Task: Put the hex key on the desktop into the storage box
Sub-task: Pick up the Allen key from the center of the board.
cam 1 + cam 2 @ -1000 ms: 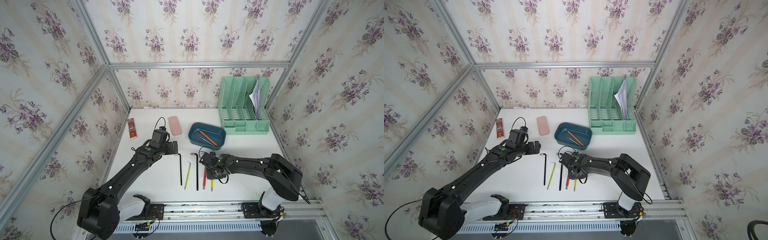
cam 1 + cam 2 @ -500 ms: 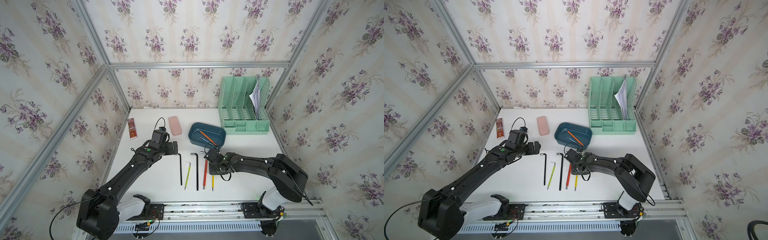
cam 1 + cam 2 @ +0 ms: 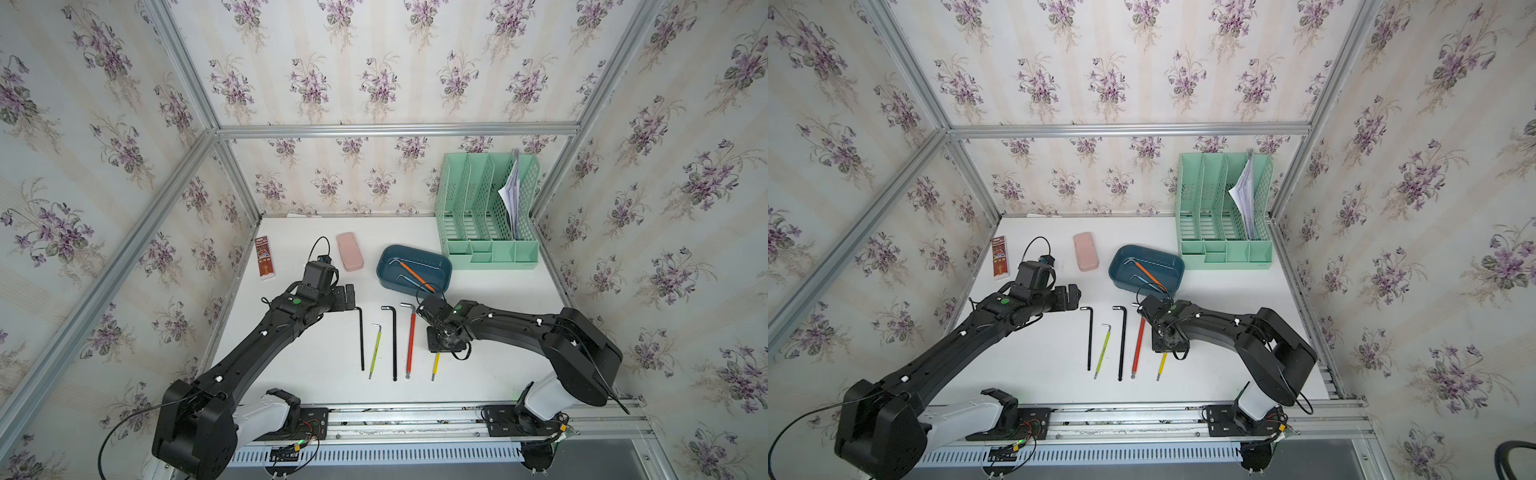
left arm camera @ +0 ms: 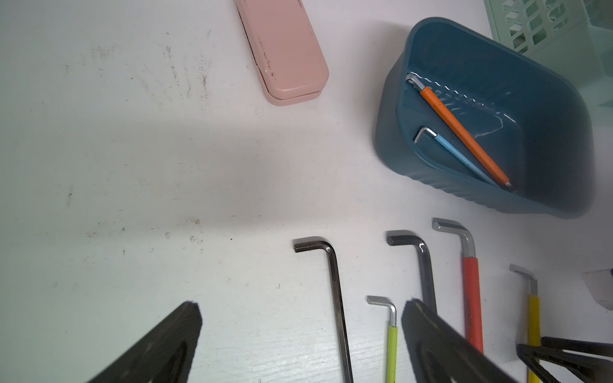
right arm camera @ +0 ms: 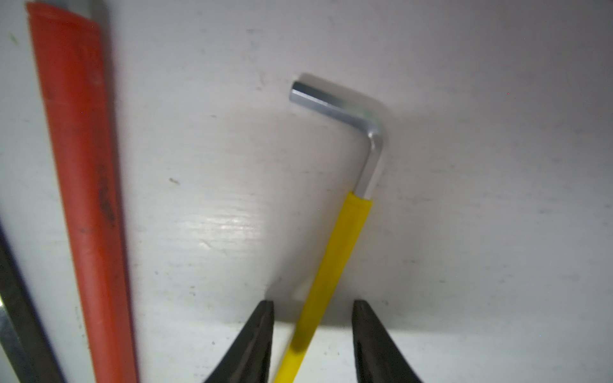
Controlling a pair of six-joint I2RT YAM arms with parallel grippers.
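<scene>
So, yellow hex key (image 5: 331,252): flat on bench (image 5: 497,232), bent end pointing twd red-sleeved key (image 5: 76,165) just beside it; outermost of the row on R arm's side.
R fingers (image 5: 255,338): narrow gap, straddling the yellow sleeve, a slit of bench showing each side, no grip.
Storage box (image 4: 386,139): near, beyond the row's bent ends; orange key (image 4: 464,132) + blue key (image 4: 454,152) inside.
L fingers (image 4: 159,348): wide apart, holding nothing, above bench nr black key (image 4: 335,282).
</scene>
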